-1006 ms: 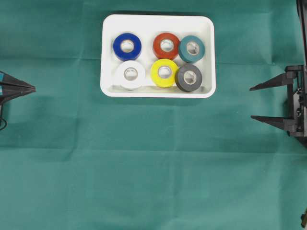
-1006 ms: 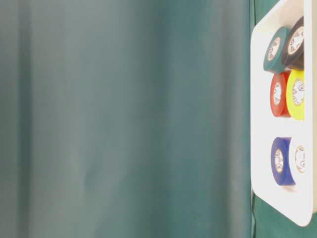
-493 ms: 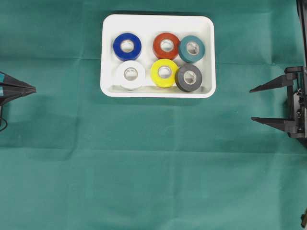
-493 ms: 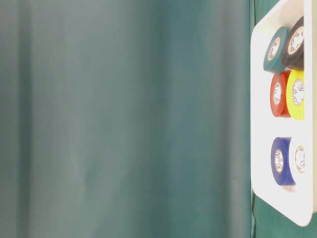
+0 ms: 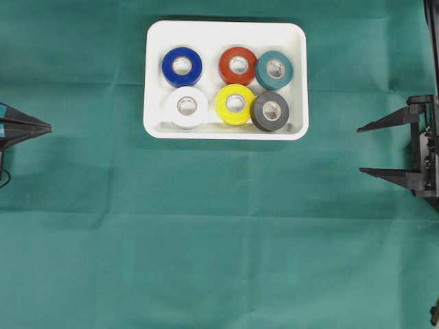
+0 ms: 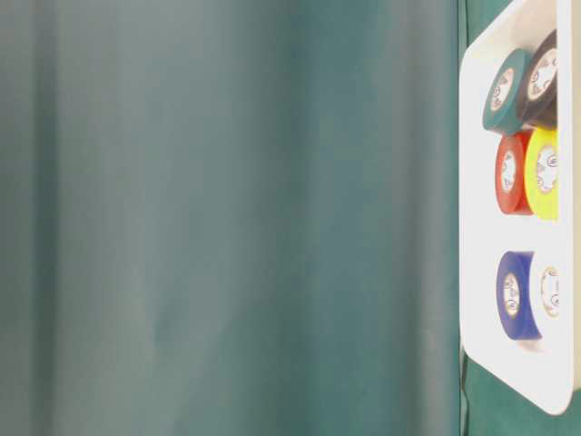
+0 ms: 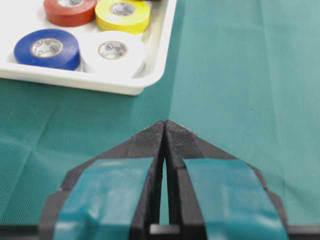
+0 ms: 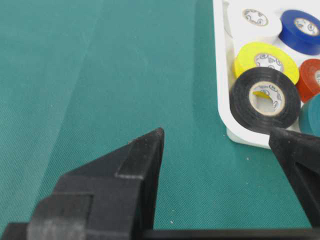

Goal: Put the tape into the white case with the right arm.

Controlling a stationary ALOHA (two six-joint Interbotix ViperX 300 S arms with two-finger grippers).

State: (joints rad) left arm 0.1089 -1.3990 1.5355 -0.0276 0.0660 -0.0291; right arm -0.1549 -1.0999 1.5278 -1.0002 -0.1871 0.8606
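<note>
white case [image 5: 226,27]: six rolls | overhead: right hand [image 5: 359,148] spread, empty | left-wrist: left hand [image 7: 164,128] pinched together

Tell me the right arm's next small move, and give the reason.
Probably none beyond holding its parked pose. All six rolls already lie inside the white case, the black roll included, and no tape is seen on the green cloth. The right tool stands open and empty, well off to the side; the left tool is shut.
</note>
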